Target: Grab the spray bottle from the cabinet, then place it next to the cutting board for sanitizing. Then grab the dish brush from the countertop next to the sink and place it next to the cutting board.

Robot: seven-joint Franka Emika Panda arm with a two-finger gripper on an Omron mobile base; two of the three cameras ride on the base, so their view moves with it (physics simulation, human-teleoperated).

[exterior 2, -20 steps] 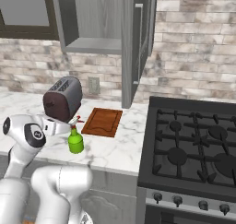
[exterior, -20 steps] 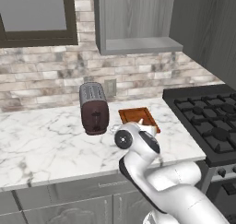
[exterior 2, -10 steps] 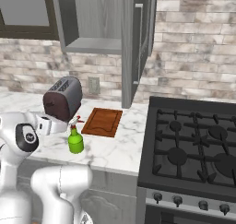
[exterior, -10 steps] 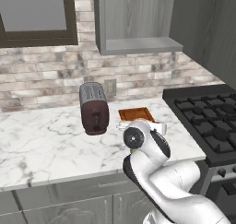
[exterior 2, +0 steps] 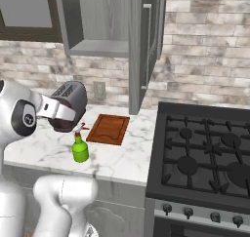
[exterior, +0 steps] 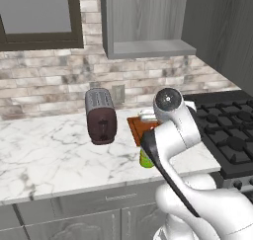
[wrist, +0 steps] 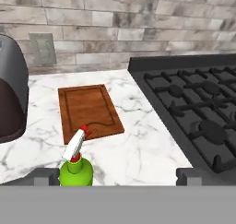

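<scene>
Spray bottle [wrist: 76,165] upright, clear of the open jaws

In the left base view the robot's arm hid most of the spray bottle [exterior: 145,160] and the right part of the cutting board [exterior: 139,128]. In the hand view the toaster [wrist: 10,103] was cut off at nine o'clock. The bottle's label could not be made out.
</scene>
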